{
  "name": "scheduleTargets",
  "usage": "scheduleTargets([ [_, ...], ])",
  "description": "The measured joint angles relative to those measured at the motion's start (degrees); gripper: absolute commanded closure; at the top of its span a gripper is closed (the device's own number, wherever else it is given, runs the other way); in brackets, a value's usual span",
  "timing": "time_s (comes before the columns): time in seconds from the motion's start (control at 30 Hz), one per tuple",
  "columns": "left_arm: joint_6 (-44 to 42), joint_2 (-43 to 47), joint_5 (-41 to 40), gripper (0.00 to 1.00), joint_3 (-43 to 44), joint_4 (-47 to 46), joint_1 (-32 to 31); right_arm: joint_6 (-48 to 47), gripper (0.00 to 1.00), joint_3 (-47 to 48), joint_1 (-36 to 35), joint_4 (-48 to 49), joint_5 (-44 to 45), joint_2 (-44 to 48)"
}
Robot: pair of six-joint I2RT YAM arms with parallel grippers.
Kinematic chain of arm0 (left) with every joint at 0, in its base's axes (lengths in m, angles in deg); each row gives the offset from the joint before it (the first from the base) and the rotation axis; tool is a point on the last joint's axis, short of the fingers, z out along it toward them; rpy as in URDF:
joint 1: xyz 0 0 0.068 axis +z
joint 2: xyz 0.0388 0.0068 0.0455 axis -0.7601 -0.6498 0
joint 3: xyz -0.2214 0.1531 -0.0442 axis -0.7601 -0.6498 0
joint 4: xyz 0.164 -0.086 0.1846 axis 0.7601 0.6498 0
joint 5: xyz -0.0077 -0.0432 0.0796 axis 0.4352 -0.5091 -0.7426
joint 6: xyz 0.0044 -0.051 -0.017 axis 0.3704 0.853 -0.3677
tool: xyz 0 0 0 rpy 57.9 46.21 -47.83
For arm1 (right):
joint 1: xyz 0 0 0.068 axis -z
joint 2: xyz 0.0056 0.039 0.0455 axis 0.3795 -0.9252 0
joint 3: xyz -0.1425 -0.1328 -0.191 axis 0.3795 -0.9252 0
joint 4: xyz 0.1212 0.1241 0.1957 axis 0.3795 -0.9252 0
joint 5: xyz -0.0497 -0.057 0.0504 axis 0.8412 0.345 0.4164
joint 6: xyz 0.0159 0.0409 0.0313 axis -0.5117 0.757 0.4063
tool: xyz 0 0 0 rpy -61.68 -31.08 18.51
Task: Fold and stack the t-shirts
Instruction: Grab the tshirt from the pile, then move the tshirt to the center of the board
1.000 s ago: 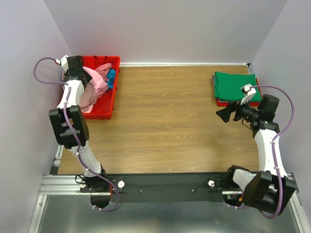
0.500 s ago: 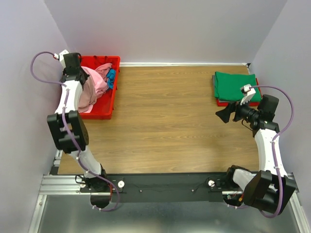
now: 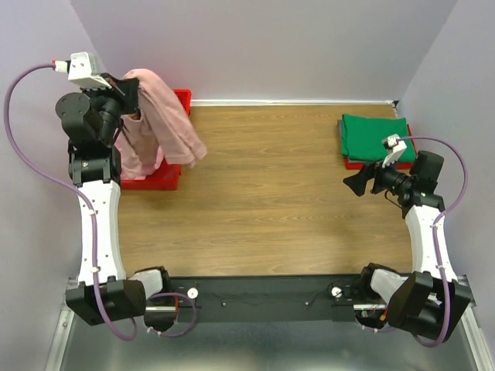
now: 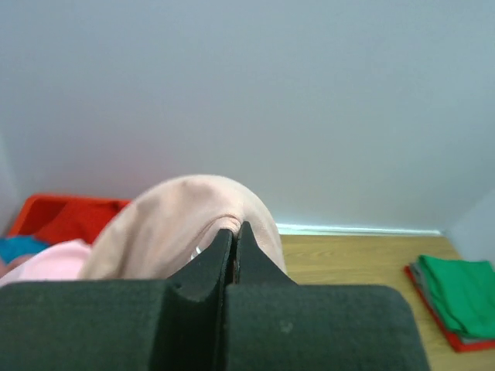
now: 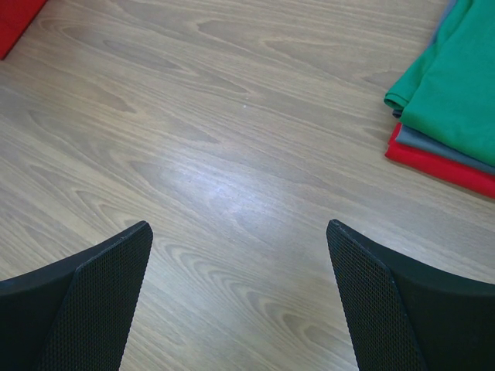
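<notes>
Pinching dusty-pink t-shirt [image 3: 166, 127]: left gripper [image 4: 234, 232], cloth draped over its tip | right gripper [image 5: 238, 228]: spread above table [image 5: 232, 139]

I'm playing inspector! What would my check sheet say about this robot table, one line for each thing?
Surface: wooden table, flat, no spills seen.
Job's things: dusty-pink t-shirt hanging in the air over the bin; folded stack at the far right, green t-shirt on top, red t-shirt at the bottom.
Clutter: red bin at the far left, with lighter pink cloth and a bit of blue inside.
Grippers: left gripper shut on the dusty-pink t-shirt; right gripper open, empty, near the stack.
Cables: purple cables run along both arms in loose loops; no snag seen.
Surroundings: pale walls on three sides; metal rail under the arm bases.
</notes>
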Motion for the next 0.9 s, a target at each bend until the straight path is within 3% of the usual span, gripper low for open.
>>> scheduleTargets([
  [0.27,3.2,1.4,11.6,1.0,6.0,-4.6,-5.2,-0.4,0.0,-0.2,0.0,0.0,0.0,0.0],
  [0.53,5.6,4.7,17.6,1.0,8.2,-9.2,-16.5,-0.5,0.0,-0.3,0.0,-0.1,0.0,0.0],
  [0.9,7.5,8.9,19.3,1.0,-6.0,-14.2,-32.0,-1.3,0.0,-0.3,0.0,-0.1,0.1,0.0],
])
